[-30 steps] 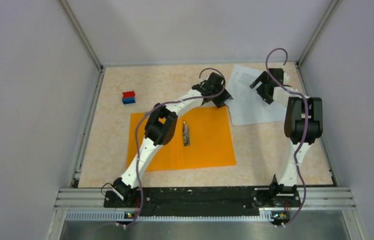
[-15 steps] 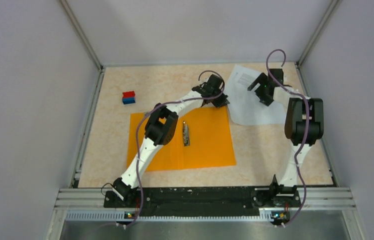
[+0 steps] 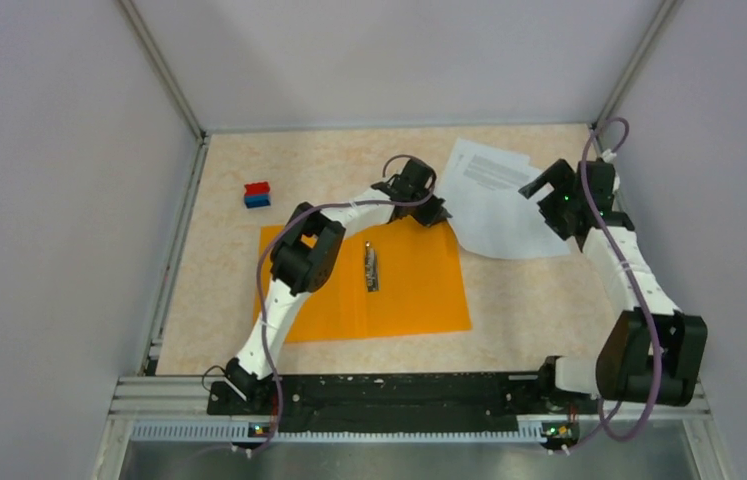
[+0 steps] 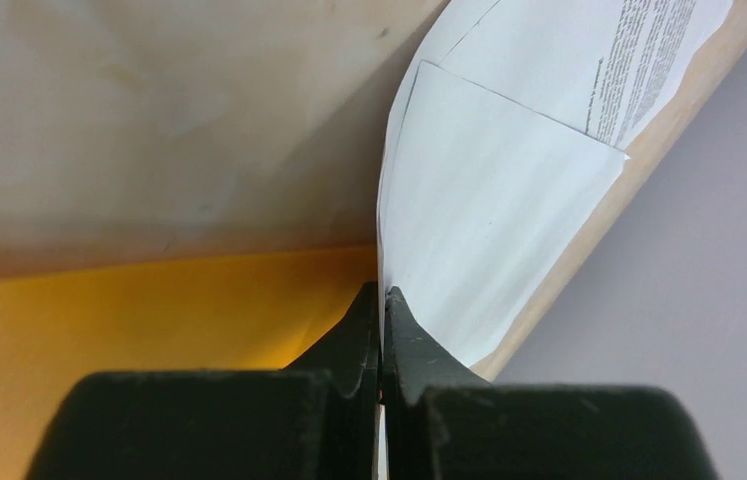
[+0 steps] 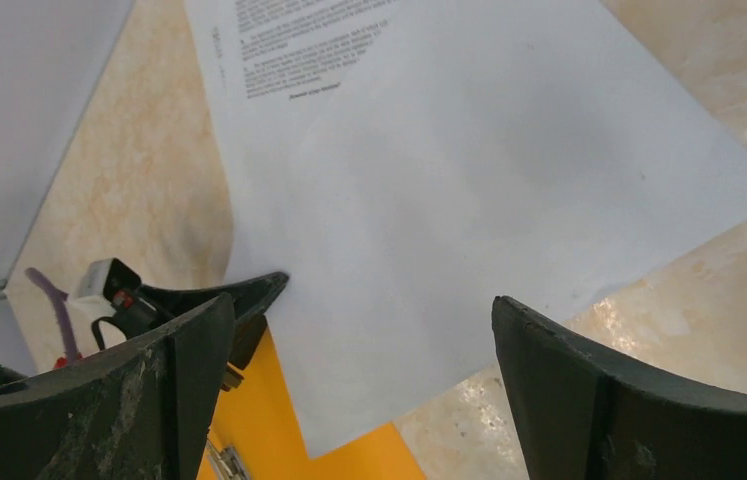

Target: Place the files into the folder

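Note:
The orange folder [image 3: 404,285] lies open on the table with its metal clip [image 3: 371,266] in the middle. The white files [image 3: 497,200] lie at the back right, their left edge lifted and their near corner over the folder's far right corner. My left gripper [image 3: 436,211] is shut on that left edge; the left wrist view shows the sheet [image 4: 489,220] pinched between the closed jaws, with the folder [image 4: 149,310] to the left. My right gripper [image 3: 549,205] is open above the sheets' right part, holding nothing. In the right wrist view the files [image 5: 469,190] lie between its fingers [image 5: 589,390].
A small red-and-blue block [image 3: 257,194] sits at the back left of the table. Grey walls enclose the table on the left, back and right. The right arm's elbow [image 3: 649,350] hangs over the near right corner.
My left gripper has pulled the sheets' left edge toward the left, over the folder's corner. My right arm has swung out to the right and its gripper has lifted off the sheets.

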